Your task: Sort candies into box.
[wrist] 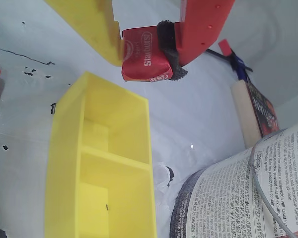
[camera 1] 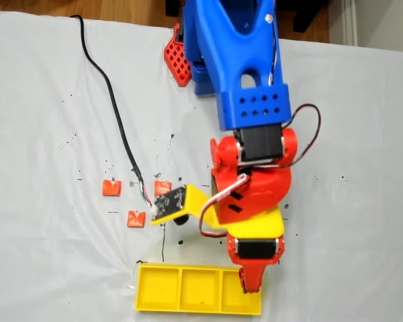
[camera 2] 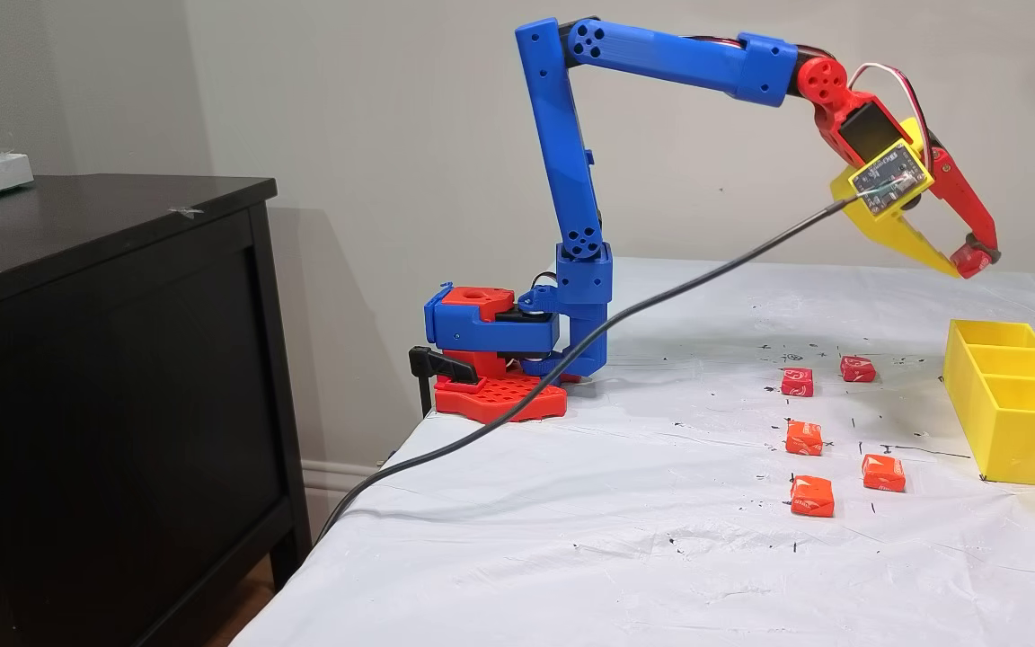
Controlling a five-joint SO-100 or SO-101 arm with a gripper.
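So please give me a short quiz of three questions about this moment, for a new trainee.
1. True or false: the hand holds a red candy.
2. How many candies lie on the white cloth in the side fixed view?
3. Are the compartments of the yellow tray that the wrist view shows: A) empty, B) filled with candies?

Key: 1 true. 2 five. 3 A.

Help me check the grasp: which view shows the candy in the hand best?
The wrist view: the held candy sits large, pinched between yellow and red fingers. The side fixed view shows only a small red bit at the hand; from above, the arm hides it.
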